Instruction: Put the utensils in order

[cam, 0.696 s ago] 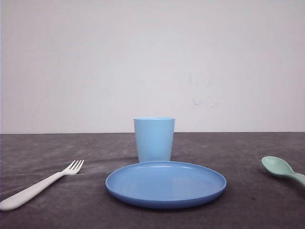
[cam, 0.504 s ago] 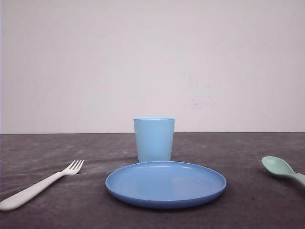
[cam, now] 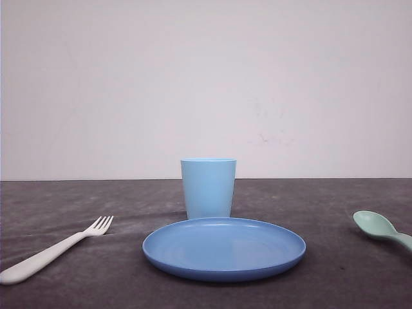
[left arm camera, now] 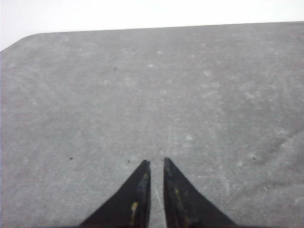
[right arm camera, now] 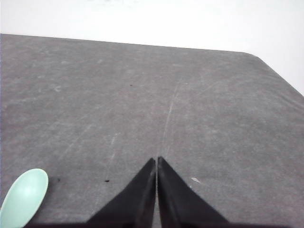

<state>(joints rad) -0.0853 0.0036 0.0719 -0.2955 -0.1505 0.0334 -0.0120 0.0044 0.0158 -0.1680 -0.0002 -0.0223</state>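
Observation:
A white fork (cam: 51,252) lies on the dark grey table at the left, tines toward the back. At the right edge rests a mint-green spoon (cam: 376,226), its handle running out of the front view. The spoon's bowl (right arm camera: 23,197) also shows in the right wrist view, off to one side of my right gripper (right arm camera: 156,158), whose fingers are pressed together over bare table. My left gripper (left arm camera: 156,161) hovers over bare table with its fingers nearly together and a thin slit between them. Neither holds anything.
A round blue plate (cam: 224,248) sits in the middle of the table with a light blue cup (cam: 208,188) standing upright just behind it. The table's far edge meets a white wall. Rounded table corners show in both wrist views.

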